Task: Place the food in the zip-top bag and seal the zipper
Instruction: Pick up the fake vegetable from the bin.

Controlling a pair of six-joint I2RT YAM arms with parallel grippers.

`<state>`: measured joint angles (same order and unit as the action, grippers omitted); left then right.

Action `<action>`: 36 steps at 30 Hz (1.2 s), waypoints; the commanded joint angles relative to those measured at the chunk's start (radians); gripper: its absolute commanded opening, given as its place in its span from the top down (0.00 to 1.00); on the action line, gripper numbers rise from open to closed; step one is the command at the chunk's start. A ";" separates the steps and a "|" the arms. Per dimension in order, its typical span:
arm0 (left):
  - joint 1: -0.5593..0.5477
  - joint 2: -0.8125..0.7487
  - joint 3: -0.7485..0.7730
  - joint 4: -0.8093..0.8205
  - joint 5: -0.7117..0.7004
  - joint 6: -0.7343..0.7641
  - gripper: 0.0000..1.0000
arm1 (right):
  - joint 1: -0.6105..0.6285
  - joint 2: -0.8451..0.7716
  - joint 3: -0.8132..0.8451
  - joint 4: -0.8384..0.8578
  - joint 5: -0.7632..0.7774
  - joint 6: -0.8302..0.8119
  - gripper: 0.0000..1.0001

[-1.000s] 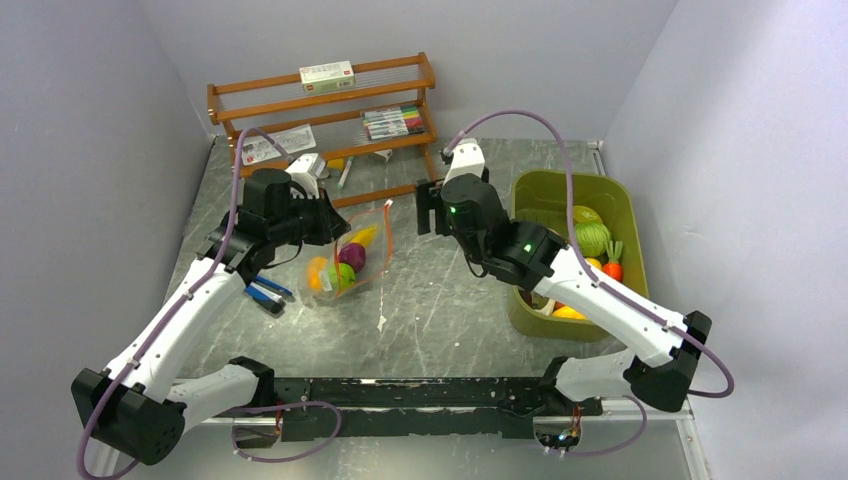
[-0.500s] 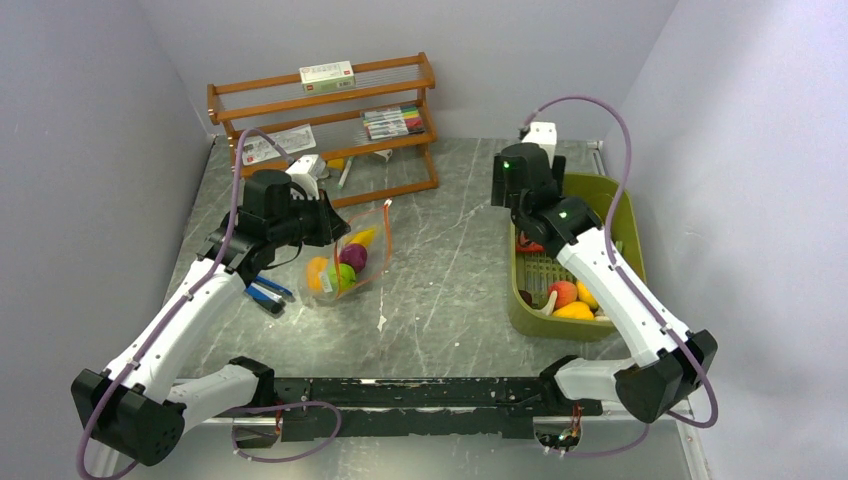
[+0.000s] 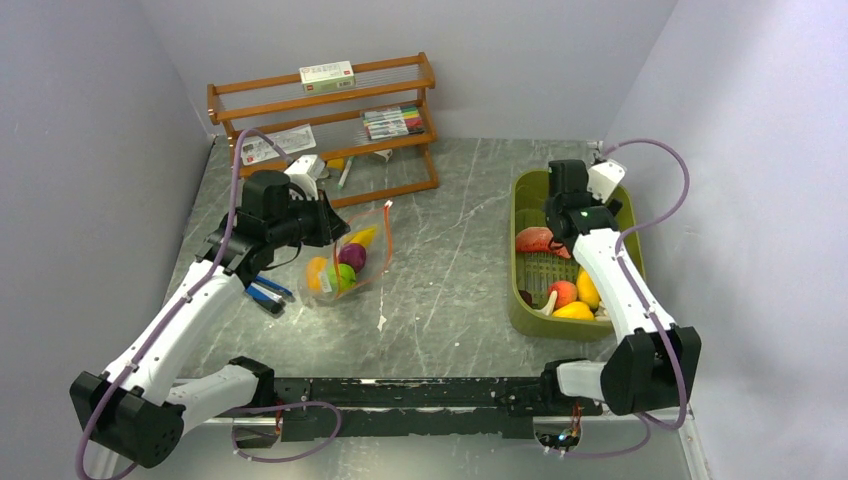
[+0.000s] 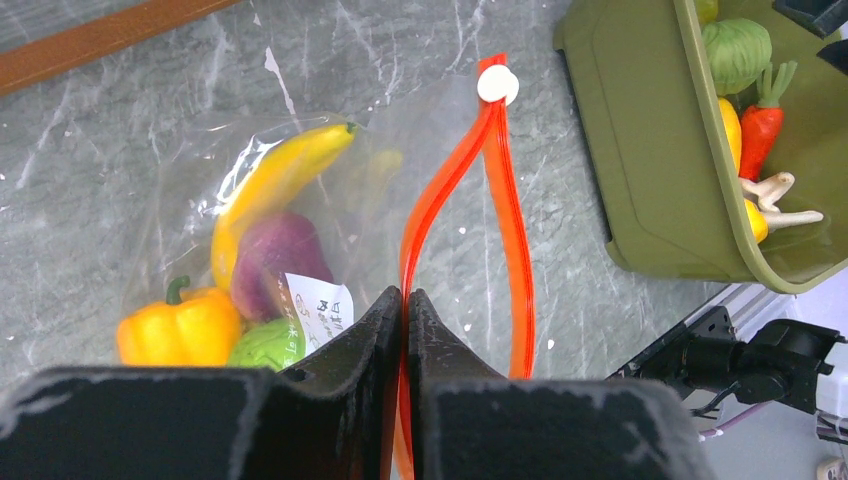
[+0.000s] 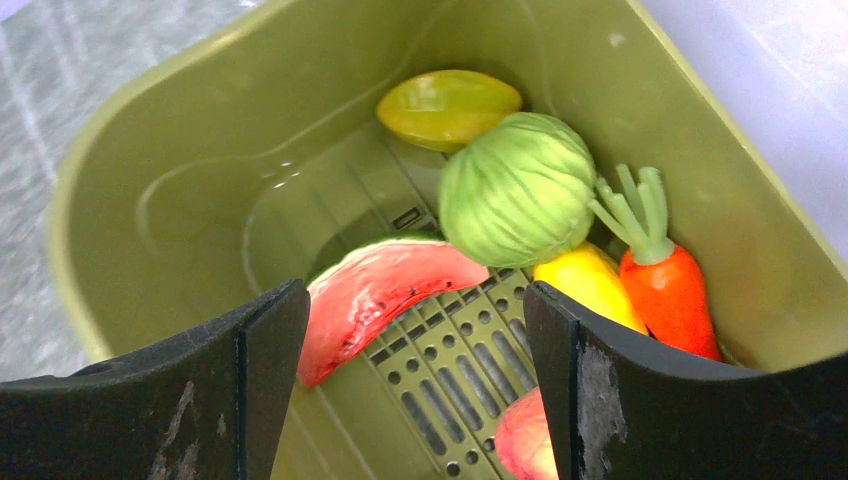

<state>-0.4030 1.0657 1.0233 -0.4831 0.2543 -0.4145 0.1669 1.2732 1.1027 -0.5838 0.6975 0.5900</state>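
Now the zipper [image 4: 512, 230] of the zip-top bag [image 4: 380, 210], resting on the bench [image 4: 80, 130] with food [image 4: 270, 185] inside, is pinched by the left jaws. The right jaws are spread above the bin [image 5: 150, 220].

"What stood around you?"
"Pale lilac walls [image 3: 90, 120] closed me in on three sides, above a grey marbled tabletop [image 3: 450, 280]."
"Any furniture?"
"A brown wooden rack [image 3: 340, 112] stood against the back wall, under even, soft light."

Zipper [image 4: 515, 250] halves parted, bin [image 5: 150, 200] walls ringing food [image 5: 515, 190]
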 commanded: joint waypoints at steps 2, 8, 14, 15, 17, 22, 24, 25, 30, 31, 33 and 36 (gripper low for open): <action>-0.007 -0.030 -0.016 0.014 0.004 0.004 0.93 | -0.106 0.010 -0.040 0.041 0.026 0.110 0.20; -0.006 -0.031 -0.023 0.021 0.004 0.002 0.93 | -0.197 0.038 -0.067 0.101 -0.017 0.147 0.20; -0.006 -0.031 -0.023 0.017 0.003 0.001 0.93 | -0.258 0.059 -0.096 0.155 -0.065 0.234 0.21; -0.007 -0.034 -0.026 0.017 0.002 0.001 0.93 | -0.268 0.067 -0.118 0.158 -0.067 0.250 0.21; -0.006 -0.039 -0.030 0.018 0.001 0.001 0.93 | -0.289 0.077 -0.137 0.173 -0.086 0.263 0.21; -0.006 -0.044 -0.037 0.014 -0.006 0.001 0.93 | -0.337 0.110 -0.178 0.256 -0.163 0.245 0.22; -0.007 -0.042 -0.036 0.011 -0.006 0.004 0.93 | -0.349 0.124 -0.193 0.289 -0.214 0.228 0.22; -0.007 -0.042 -0.035 0.010 -0.006 0.004 0.93 | -0.354 0.132 -0.193 0.289 -0.221 0.234 0.22; -0.007 -0.050 -0.032 0.005 -0.015 0.006 0.93 | -0.371 0.155 -0.209 0.318 -0.259 0.231 0.25; -0.007 -0.050 -0.031 0.003 -0.017 0.007 0.93 | -0.373 0.159 -0.211 0.320 -0.265 0.232 0.25; -0.007 -0.049 -0.029 -0.001 -0.018 0.008 0.93 | -0.378 0.159 -0.216 0.328 -0.275 0.231 0.27; -0.006 -0.050 -0.029 -0.004 -0.021 0.010 0.93 | -0.380 0.150 -0.227 0.345 -0.286 0.224 0.32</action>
<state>-0.4030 1.0340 0.9936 -0.4839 0.2527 -0.4141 -0.2012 1.4162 0.9024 -0.2916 0.4526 0.8127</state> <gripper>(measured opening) 0.071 0.705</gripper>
